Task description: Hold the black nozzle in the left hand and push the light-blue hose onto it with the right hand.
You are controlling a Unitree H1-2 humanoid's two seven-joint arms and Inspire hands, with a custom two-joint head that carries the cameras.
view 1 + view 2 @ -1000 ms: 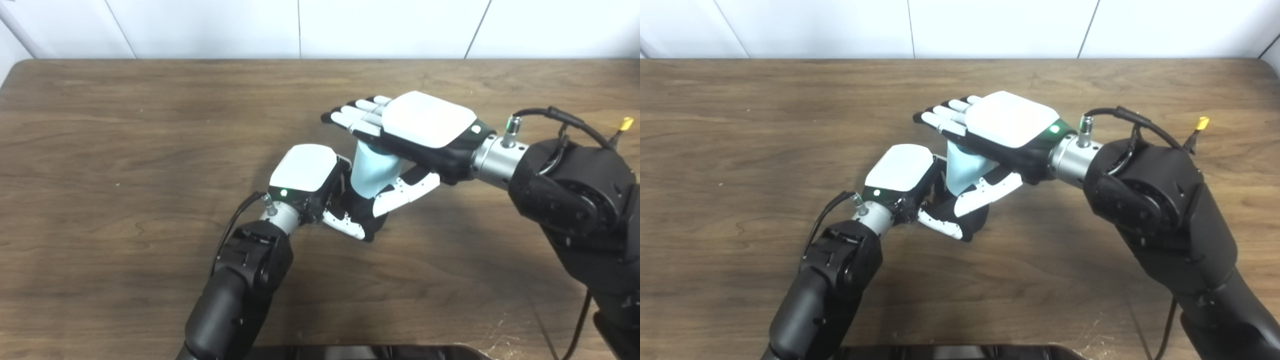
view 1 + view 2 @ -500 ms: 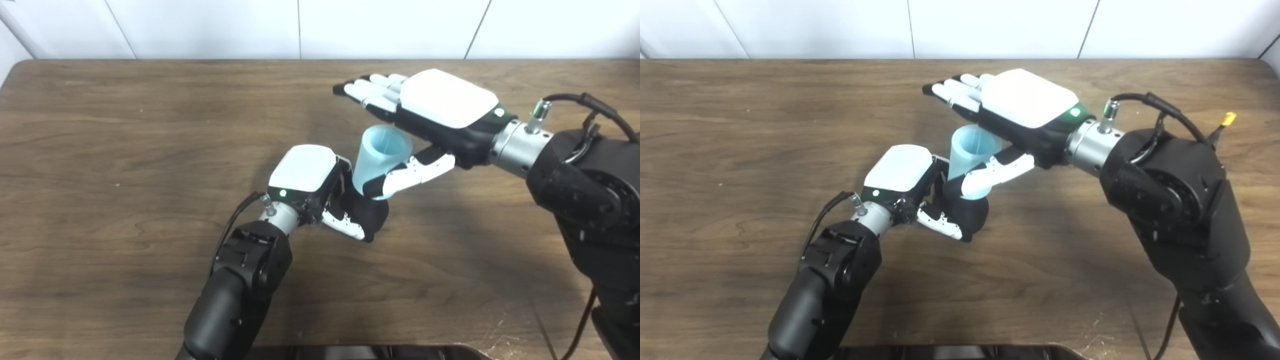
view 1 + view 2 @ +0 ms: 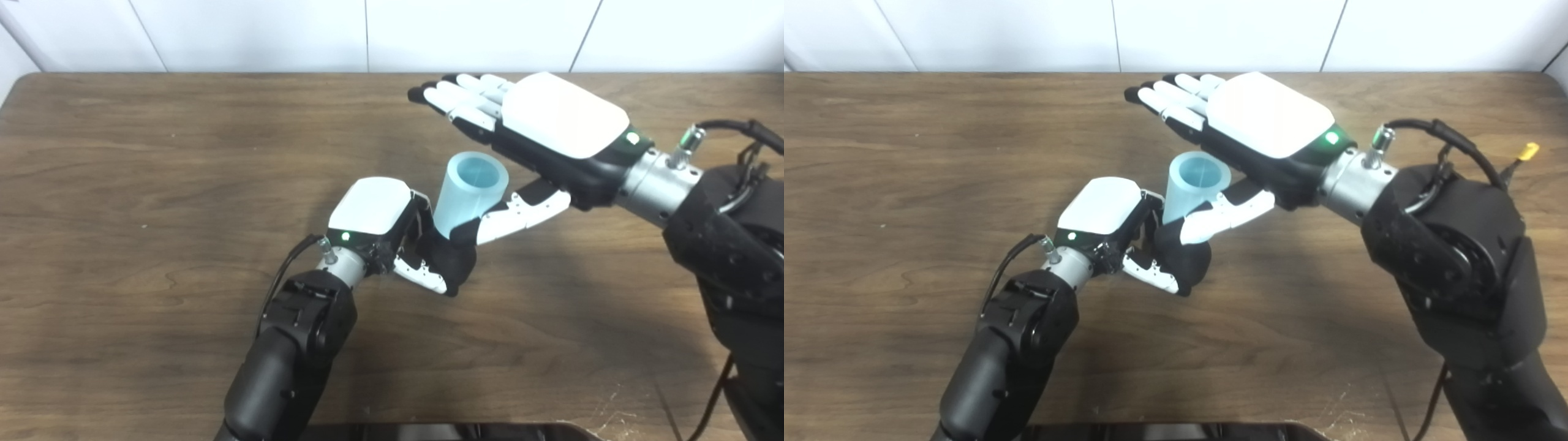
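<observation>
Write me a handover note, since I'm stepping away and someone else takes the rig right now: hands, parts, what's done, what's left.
Left hand: shut on the black nozzle, held low over the table.
Right hand: open, fingers flat and spread, raised above the light-blue hose; only its thumb is near the hose side.
Hose: stands upright on the nozzle, open end up.
Done: hose appears seated on the nozzle; how deep cannot be seen.
Left: check the fit, press again if loose.
</observation>
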